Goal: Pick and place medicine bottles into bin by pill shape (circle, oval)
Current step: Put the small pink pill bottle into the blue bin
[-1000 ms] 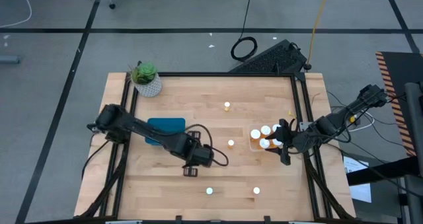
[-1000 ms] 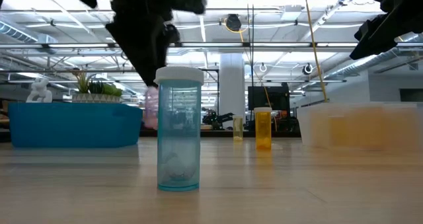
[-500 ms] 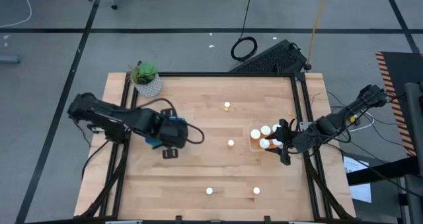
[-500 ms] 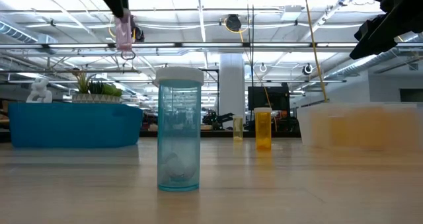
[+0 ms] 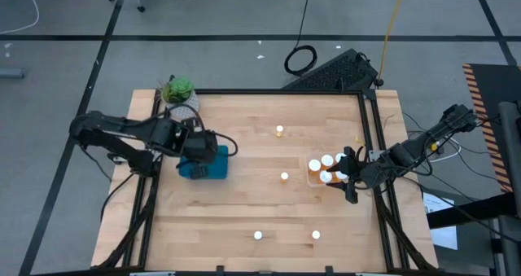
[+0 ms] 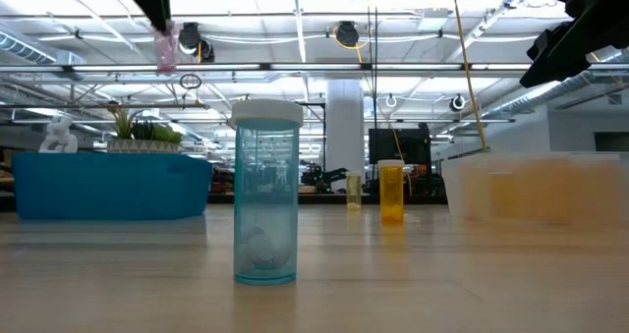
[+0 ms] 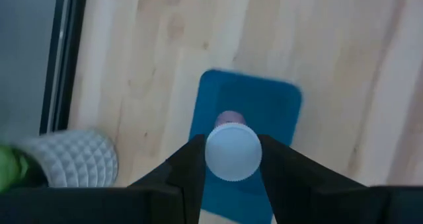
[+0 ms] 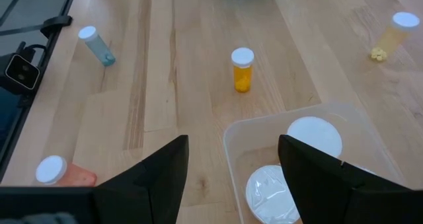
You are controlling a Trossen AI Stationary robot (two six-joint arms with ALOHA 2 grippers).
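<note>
Currently left gripper [image 7: 232,159] is above the blue bin [image 5: 205,162], fingers clamped on a white-capped bottle [image 7: 232,151] w/ pinkish body; low view shows that bottle high up, over the bin's side of the table. Right gripper [image 8: 232,159] hovers at the clear bin [image 8: 301,128] on the table's right edge, fingers apart, nothing between them. Clear bin holds several capped bottles. Loose ones on the table: orange bottle [image 8: 242,69] mid-table, teal bottle [image 6: 265,192] near front edge, pale bottle [image 8: 394,34] toward the back, one more near the front. Plant pot [image 5: 180,98] at back-left corner.
</note>
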